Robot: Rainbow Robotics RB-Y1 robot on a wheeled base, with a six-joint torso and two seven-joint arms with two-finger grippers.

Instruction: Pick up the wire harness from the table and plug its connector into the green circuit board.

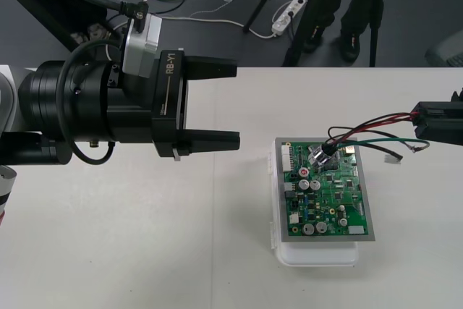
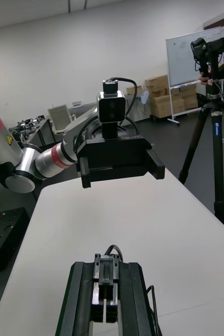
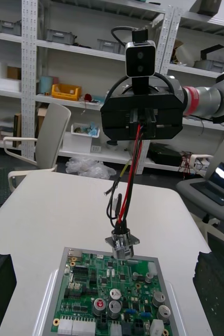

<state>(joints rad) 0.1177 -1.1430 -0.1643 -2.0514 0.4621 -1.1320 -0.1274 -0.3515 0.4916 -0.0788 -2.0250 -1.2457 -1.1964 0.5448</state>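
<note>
While our right gripper (image 1: 432, 122) is clamped on the harness (image 1: 323, 154) wires, right of the board (image 1: 333, 197), the socket (image 3: 123, 242) hangs from them at the board's far end; we cannot tell if it touches. Our left gripper (image 1: 221, 104) hovers wide open above the table (image 1: 145, 251), left of the board.

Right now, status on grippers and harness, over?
Left gripper open, hovering left of board. Right gripper shut on harness, socket hanging over board's far end. Green wire trails loose beside it.
</note>
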